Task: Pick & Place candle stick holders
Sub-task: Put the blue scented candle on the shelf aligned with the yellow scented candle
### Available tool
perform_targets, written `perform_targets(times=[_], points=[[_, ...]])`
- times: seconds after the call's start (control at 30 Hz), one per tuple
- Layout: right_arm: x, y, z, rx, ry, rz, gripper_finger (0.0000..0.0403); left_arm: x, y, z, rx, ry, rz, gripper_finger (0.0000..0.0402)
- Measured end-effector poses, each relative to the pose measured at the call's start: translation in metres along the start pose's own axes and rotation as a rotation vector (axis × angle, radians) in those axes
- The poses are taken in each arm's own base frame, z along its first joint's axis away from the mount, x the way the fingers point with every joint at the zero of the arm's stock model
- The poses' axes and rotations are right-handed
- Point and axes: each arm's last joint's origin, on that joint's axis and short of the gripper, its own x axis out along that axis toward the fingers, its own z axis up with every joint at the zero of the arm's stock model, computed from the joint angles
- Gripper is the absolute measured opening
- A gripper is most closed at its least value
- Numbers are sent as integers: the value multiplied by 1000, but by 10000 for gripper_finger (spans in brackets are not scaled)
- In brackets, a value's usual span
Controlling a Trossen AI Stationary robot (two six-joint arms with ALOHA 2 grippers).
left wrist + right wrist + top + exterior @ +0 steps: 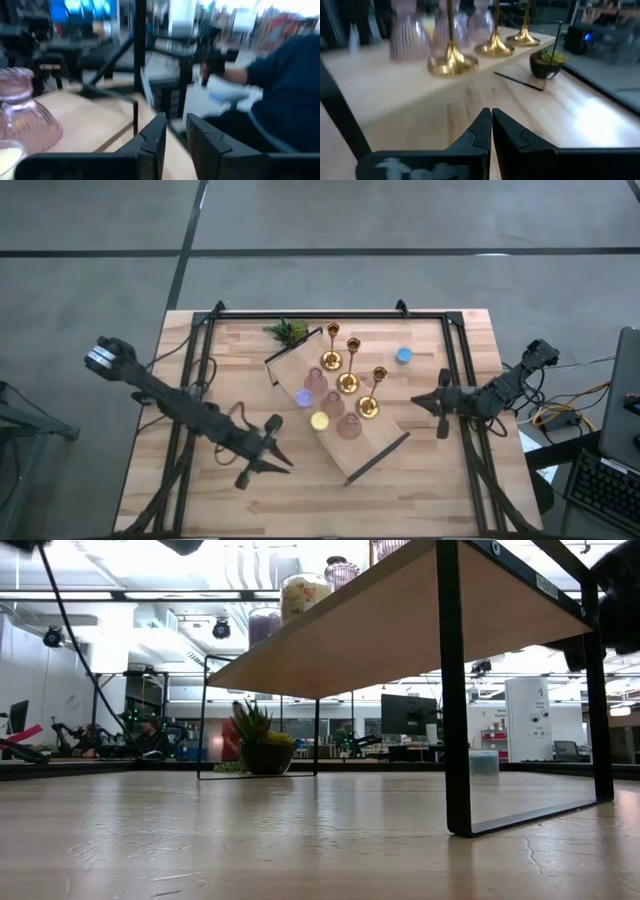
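A: What do we have on the shelf (385, 452)?
B: Three shiny gold candlesticks (347, 380), stems upright, in a diagonal row beside three squat pink glass cups (333, 404).
A: Our end effectors?
B: Left end effector (281, 444) narrowly parted; right end effector (424, 402) pinched closed, empty.

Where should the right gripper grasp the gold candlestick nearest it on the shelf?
Probably the slim stem of the nearest gold candlestick, approached level from the right gripper's own side. It stands upright at the shelf edge facing that arm; the pink glass cups crowd its far side.
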Motion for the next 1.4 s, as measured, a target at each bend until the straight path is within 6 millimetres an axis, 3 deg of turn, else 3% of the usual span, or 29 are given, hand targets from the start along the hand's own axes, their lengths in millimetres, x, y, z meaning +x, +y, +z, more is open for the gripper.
perform_targets(times=[0.27, 0.5, 0.73, 0.9, 1.1, 1.4], points=[[-1, 2, 14, 295, -106, 38, 8, -24, 3, -43, -4, -237, -57, 156], [2, 3, 14, 270, -92, -13, 8, -16, 2, -48, 7, -264, -79, 214], [10, 6, 20, 196, 75, -140, 28, -4, 1, -45, 22, -268, -76, 218], [12, 4, 48, 169, 202, -299, 75, -3, 1, -45, 22, -267, -76, 218], [19, 4, 69, -20, 388, -413, 121, -3, 1, -45, 22, -266, -76, 218], [48, -2, 56, -93, 537, -577, 175, -2, 1, -46, 20, -256, -75, 218]])
